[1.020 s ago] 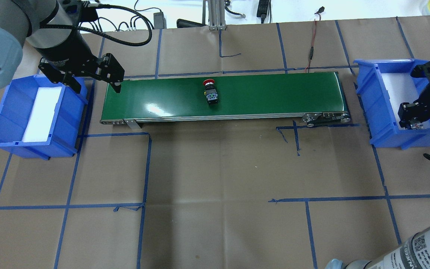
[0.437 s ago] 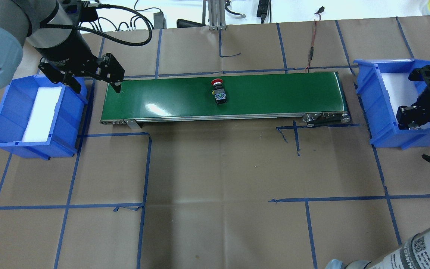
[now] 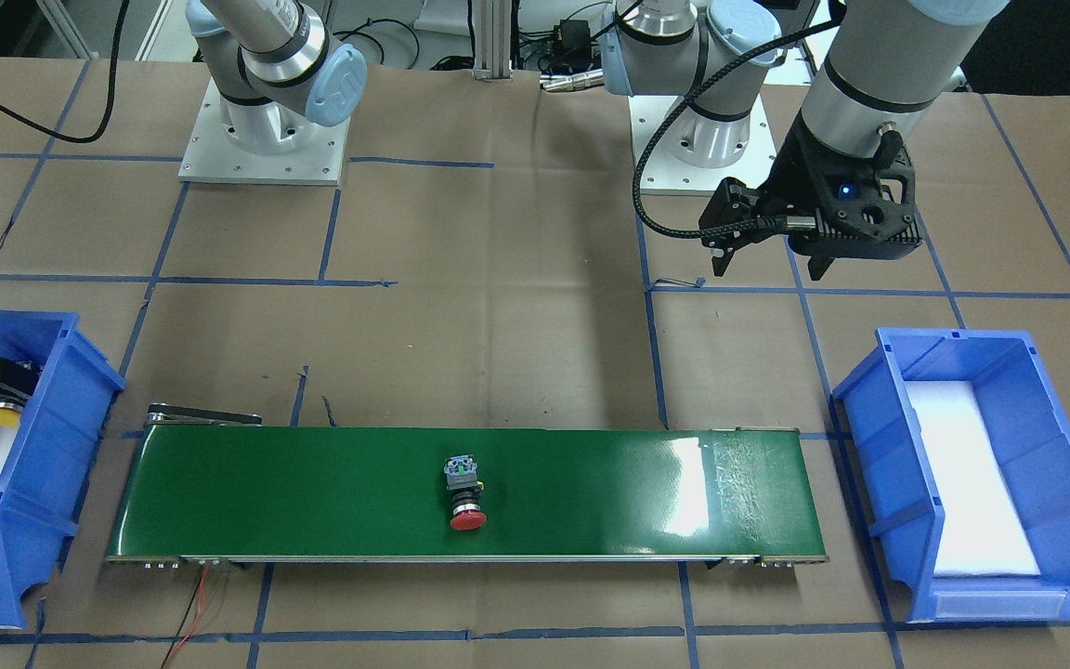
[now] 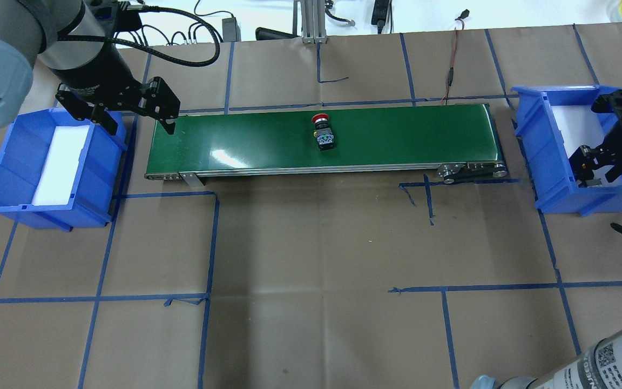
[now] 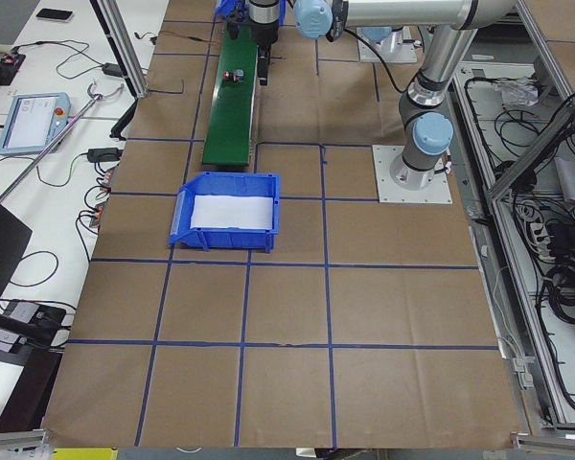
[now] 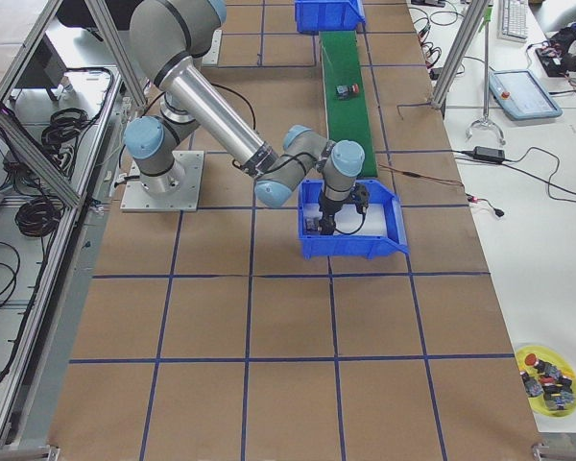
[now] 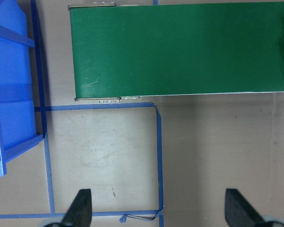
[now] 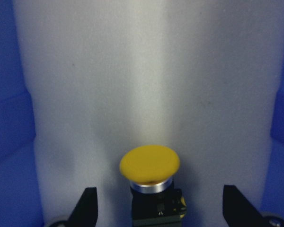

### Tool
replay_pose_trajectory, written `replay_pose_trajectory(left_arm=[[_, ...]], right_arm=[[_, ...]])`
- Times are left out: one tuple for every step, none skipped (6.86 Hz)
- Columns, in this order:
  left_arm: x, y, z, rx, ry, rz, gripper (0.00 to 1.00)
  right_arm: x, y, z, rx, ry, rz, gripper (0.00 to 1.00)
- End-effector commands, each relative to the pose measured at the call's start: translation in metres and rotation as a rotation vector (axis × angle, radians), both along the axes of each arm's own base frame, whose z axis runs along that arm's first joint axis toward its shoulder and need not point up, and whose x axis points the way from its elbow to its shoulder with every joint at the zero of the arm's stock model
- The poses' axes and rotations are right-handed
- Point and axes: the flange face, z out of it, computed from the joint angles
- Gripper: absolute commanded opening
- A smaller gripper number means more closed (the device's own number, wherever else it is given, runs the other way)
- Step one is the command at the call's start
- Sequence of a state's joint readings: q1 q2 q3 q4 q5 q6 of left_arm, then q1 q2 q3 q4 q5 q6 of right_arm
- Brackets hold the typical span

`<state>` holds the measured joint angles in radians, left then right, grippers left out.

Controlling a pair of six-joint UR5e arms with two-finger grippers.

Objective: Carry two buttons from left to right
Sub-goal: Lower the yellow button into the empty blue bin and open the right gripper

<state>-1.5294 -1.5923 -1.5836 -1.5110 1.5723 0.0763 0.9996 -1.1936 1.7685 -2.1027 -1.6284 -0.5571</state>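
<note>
The red button [image 4: 323, 132] lies on its side on the green conveyor belt [image 4: 408, 135], near the middle; it also shows in the front view [image 3: 463, 492]. The yellow button [image 8: 150, 163] rests on white foam in the right blue bin [image 4: 554, 189]. My right gripper [image 8: 158, 210] is low inside that bin, open, with its fingers wide on both sides of the yellow button and not touching it. My left gripper [image 4: 142, 129] is open and empty, hovering above the table at the belt's left end, beside the left blue bin [image 4: 3, 156].
The left bin holds only a white foam pad [image 4: 60, 162]. Thin wires [image 4: 450, 75] run off the belt's far edge. Blue tape lines grid the brown paper table [image 4: 316, 243]. Cables and gear lie beyond the far edge.
The red button has ridden the belt to the right. My right gripper, low in the right bin, has spread its fingers. My left arm has not moved.
</note>
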Motion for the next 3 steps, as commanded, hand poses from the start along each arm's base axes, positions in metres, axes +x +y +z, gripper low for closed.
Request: replay_pose_trajectory(left_arm=[[0.000,0.000,0.000,-0.001,0.000,0.001,1.00],[0.000,0.000,0.000,-0.001,0.000,0.001,1.00],[0.000,-0.001,-0.001,0.001,0.000,0.001,1.00]], right_arm=[[0.013,-0.012,0.055,-0.057,0.040,0.014,0.96],[0.023,-0.019,0.086,-0.065,0.042,-0.013,0.99],[0.042,-0.029,0.121,-0.048,0.025,-0.047,0.99]])
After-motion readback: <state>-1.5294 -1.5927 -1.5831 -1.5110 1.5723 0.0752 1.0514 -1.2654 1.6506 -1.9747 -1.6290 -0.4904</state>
